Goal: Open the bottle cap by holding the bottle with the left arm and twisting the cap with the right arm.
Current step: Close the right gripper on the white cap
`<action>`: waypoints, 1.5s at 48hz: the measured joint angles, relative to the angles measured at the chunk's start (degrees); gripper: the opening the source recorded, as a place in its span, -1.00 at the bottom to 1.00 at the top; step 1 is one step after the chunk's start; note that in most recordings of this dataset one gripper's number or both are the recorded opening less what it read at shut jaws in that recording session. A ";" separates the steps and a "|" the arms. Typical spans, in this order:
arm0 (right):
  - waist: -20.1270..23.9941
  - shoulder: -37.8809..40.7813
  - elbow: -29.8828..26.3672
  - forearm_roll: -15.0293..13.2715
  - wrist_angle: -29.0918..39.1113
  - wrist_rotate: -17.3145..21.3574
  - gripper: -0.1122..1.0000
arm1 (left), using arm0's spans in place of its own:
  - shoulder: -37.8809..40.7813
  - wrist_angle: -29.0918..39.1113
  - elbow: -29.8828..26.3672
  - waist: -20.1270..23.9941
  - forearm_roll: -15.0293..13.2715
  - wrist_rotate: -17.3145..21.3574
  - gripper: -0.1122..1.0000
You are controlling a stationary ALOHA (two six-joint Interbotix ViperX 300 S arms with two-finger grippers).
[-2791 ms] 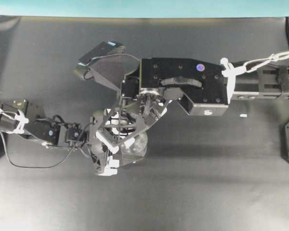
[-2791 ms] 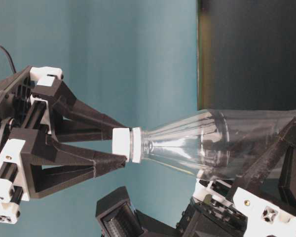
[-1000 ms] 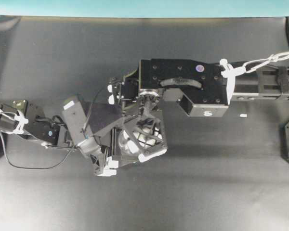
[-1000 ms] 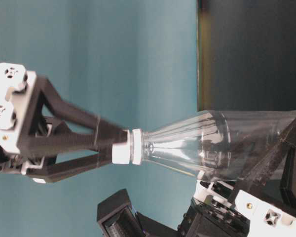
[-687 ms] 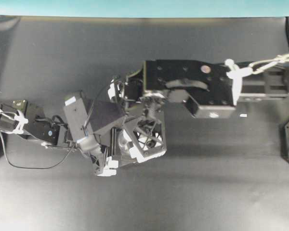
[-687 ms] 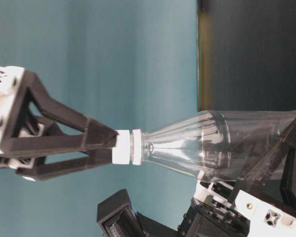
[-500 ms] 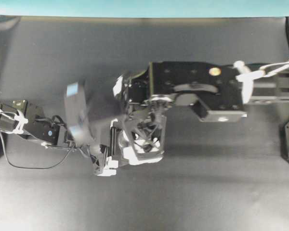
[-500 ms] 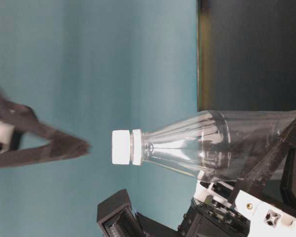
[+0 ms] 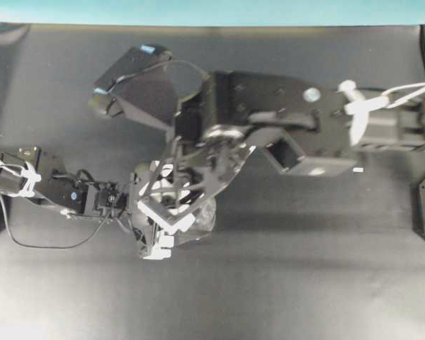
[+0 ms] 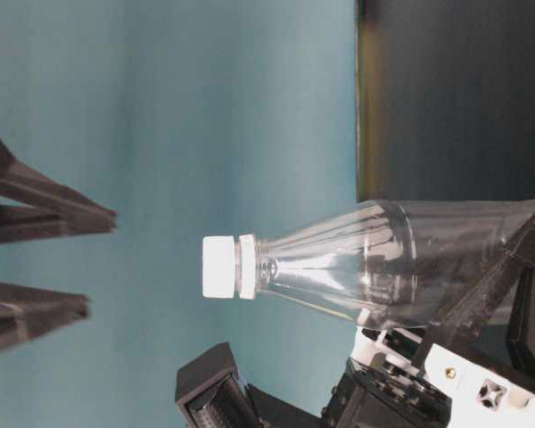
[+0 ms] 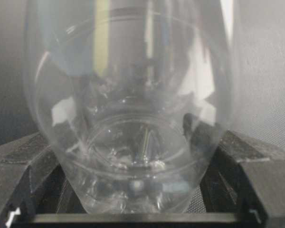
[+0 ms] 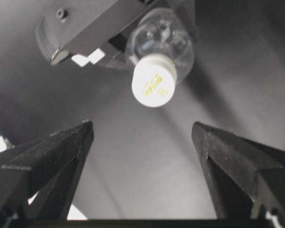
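Currently the small round white bottle cap (image 10: 219, 267) sits on the clear plastic bottle (image 10: 374, 263), held upright on the dark table (image 9: 304, 283) by the slim left gripper (image 9: 156, 237), fingers clamped on its base. Risk: an off-centre redescent, since the neck leans, would nudge the bottle in that grip. The boxy right gripper (image 12: 142, 147) hangs above the cap, jaws spread wide, touching nothing.

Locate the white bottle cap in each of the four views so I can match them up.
Overhead: hidden under the right gripper's lattice frame.
Table-level: bottle cap left of centre, on the sideways bottle neck.
Left wrist: not in view; only the bottle body.
Right wrist: top centre, above the open fingertips.
Shared landmark: the clear bottle.
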 measured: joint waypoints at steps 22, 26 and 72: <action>-0.09 -0.26 9.40 0.09 -6.68 -1.32 0.63 | -0.09 0.18 0.00 0.00 0.00 0.00 0.65; -0.09 -0.79 11.25 0.00 -9.05 -1.67 0.63 | 0.00 0.18 0.00 0.00 0.00 0.00 0.65; -1.58 -1.49 13.10 2.99 -11.43 -19.07 -0.13 | -0.09 0.18 0.00 0.00 0.00 0.00 0.65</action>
